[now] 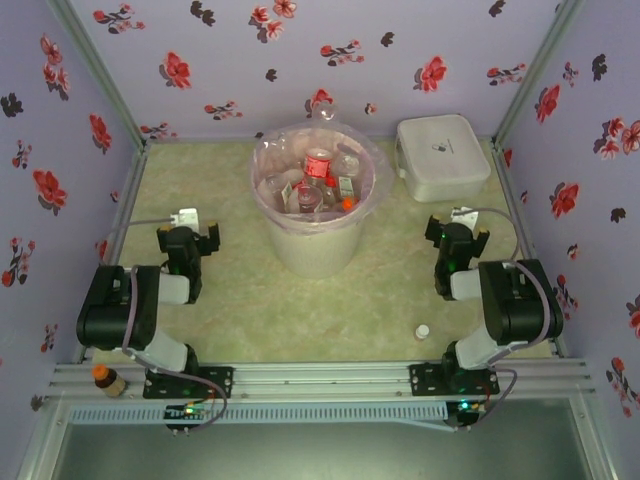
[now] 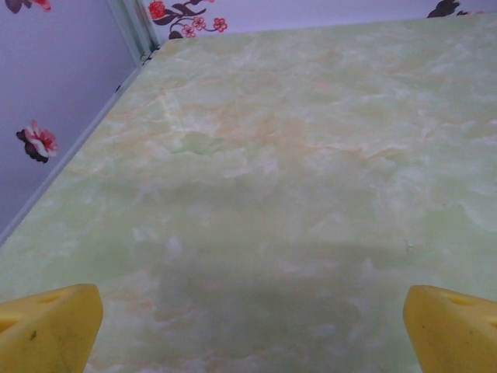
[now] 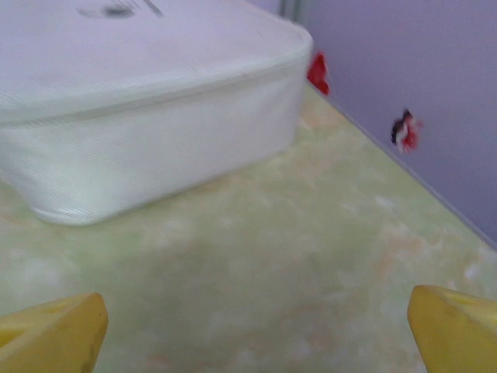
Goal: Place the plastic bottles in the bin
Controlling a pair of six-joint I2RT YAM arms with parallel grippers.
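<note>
The bin (image 1: 316, 238), a cream bucket lined with a pinkish bag, stands mid-table and holds several plastic bottles (image 1: 318, 176) with red labels and caps. One small white-capped bottle (image 1: 422, 331) stands on the table by the right arm's base. An orange-capped bottle (image 1: 106, 380) sits on the rail at the near left. My left gripper (image 1: 187, 238) (image 2: 252, 326) hovers left of the bin, open, its yellow fingertips (image 2: 48, 326) wide apart over bare table. My right gripper (image 1: 457, 232) (image 3: 256, 330) is right of the bin, open and holding nothing.
A flat white lidded box (image 1: 442, 157) (image 3: 140, 116) lies at the back right, just ahead of the right gripper. Purple flowered walls (image 1: 300, 60) close in the table on three sides. The green marbled tabletop (image 2: 295, 155) spreads ahead of the left gripper.
</note>
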